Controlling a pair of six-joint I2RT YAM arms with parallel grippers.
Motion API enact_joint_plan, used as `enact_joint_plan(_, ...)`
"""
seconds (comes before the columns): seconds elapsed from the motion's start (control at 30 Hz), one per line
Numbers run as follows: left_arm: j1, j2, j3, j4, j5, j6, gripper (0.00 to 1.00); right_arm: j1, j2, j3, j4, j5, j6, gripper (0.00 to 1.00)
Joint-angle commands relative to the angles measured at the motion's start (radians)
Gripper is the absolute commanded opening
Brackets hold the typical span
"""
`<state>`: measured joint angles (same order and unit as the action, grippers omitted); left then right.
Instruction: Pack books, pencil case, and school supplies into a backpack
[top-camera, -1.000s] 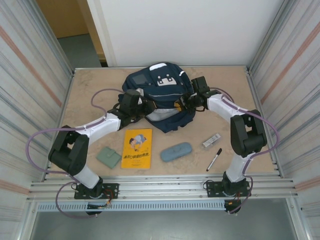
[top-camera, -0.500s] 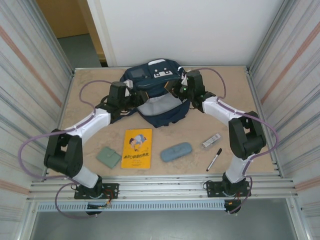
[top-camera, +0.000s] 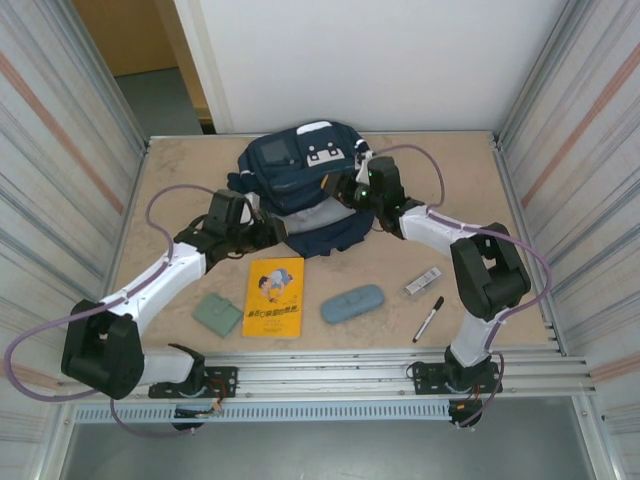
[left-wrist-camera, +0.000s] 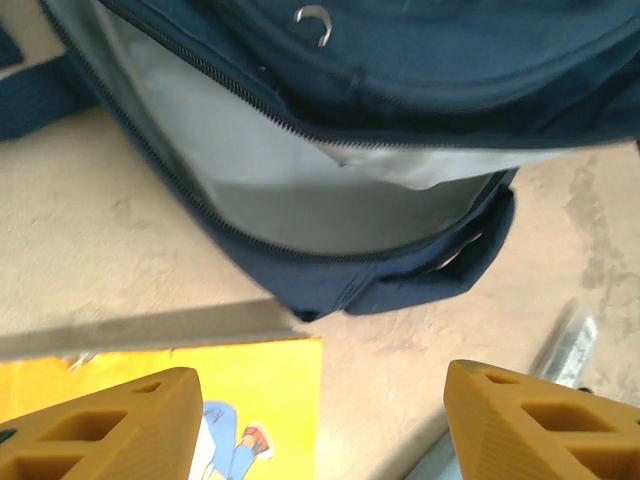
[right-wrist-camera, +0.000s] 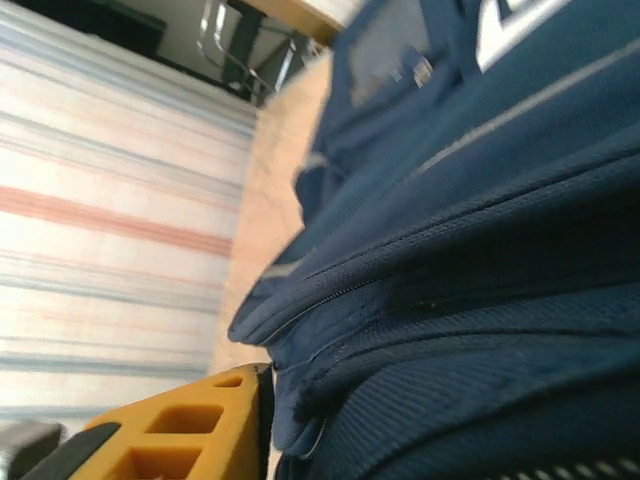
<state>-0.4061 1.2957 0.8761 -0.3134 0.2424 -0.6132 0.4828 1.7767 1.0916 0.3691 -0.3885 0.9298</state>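
Top external view has the backpack (top-camera: 300, 185) at the far middle of the tabletop (top-camera: 180, 180), its main zip gaping toward the near side. Just near of it the left gripper (top-camera: 266, 232) hangs with jaws apart, empty; the right gripper (top-camera: 347, 190) presses its fabric, jaw state impossible to tell. With book (top-camera: 273, 296), pencil case (top-camera: 352, 303) and supplies (top-camera: 429, 318) lying nearer, opening looks done; next calls for lifting the book

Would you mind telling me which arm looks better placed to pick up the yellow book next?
Left, probably. The left gripper hangs open right by the book, while the right gripper is up against the backpack, farther from the book.
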Motion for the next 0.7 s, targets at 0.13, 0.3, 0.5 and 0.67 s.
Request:
enact_joint_plan(0.13, 0.018, -0.053, -0.072, -0.155, -0.062, -0.058, 0.65, 0.026, -0.059, -0.164, -0.028, -0.002, -0.052, 0.43)
enact_joint_plan(0.3, 0.003, -0.041, -0.118, -0.227, -0.051, -0.087, 0.64, 0.066, -0.194, -0.193, -0.32, 0.072, -0.186, 0.6)
enact_joint_plan(0.5, -0.007, 0.002, -0.155, -0.276, -0.09, -0.091, 0.64, 0.164, -0.313, -0.206, -0.565, 0.139, -0.273, 0.63)
enact_joint_plan(0.67, -0.007, 0.06, -0.161, -0.27, -0.042, -0.037, 0.65, 0.339, -0.203, -0.131, -0.67, 0.131, -0.253, 0.6)
